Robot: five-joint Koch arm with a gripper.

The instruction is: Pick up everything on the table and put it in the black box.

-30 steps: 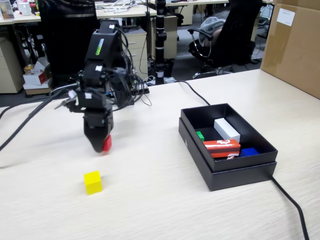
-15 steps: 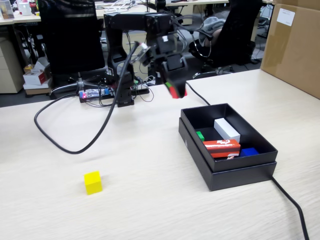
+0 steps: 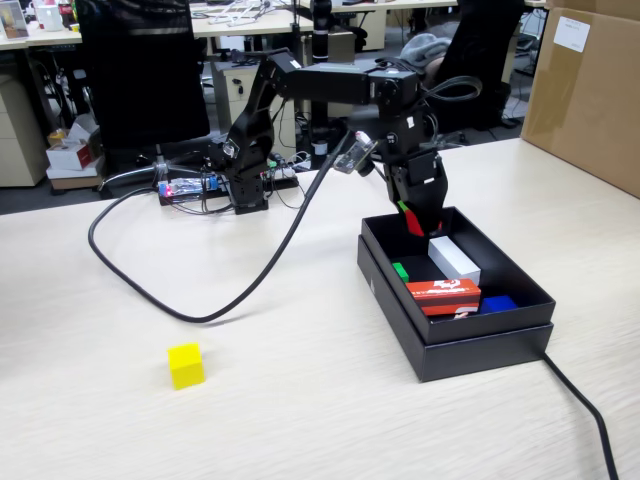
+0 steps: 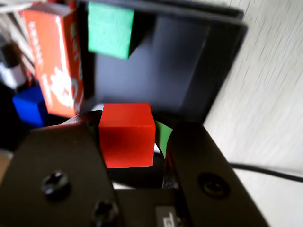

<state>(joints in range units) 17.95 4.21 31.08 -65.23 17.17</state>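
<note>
Arm over the black box with the red cube in its grip.

The gripper (image 3: 414, 218) hangs above the back corner of the black box (image 3: 470, 345), its jaws clamped on the red cube (image 4: 127, 135). Inside the box lie the green cube (image 3: 400, 271), a white block (image 3: 454, 259), a red-and-white packet (image 3: 444, 295) and a blue piece (image 3: 498, 303). The yellow cube (image 3: 186, 365) sits alone on the table (image 3: 300, 410), well apart from the box.
</note>
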